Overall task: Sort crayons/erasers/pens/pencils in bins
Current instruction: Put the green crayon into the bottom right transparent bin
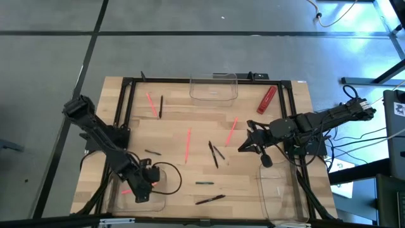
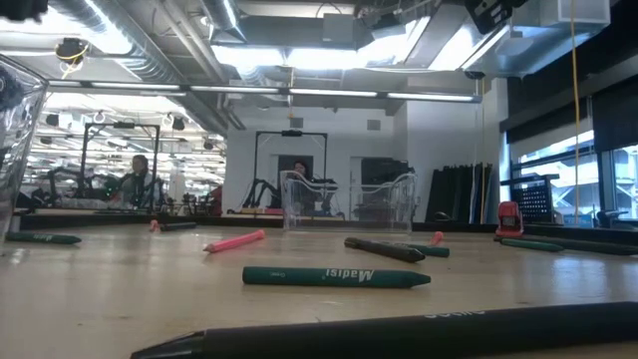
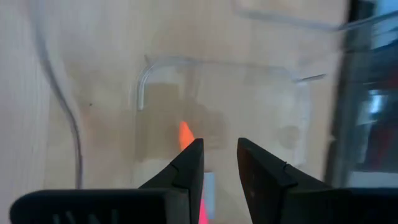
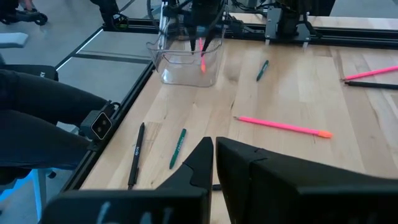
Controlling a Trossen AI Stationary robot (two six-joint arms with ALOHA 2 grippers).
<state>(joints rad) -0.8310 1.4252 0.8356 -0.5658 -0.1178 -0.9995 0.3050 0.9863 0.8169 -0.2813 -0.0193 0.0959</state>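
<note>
Crayon (image 2: 336, 276) reads "Madisi"; left hand (image 3: 219, 163) parted over bin (image 3: 144, 81), right hand (image 4: 214, 155) clenched.

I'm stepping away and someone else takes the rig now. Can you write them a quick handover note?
Left gripper: jaws open over the near-left bin, a pink stick lying in it.
Right gripper: jaws shut, empty, hanging above the table's right middle.
Done: that one pink stick is binned.
Left: the far bin and near-right bin look empty. Pink sticks, black sticks and a green stick lie loose on the table.
</note>
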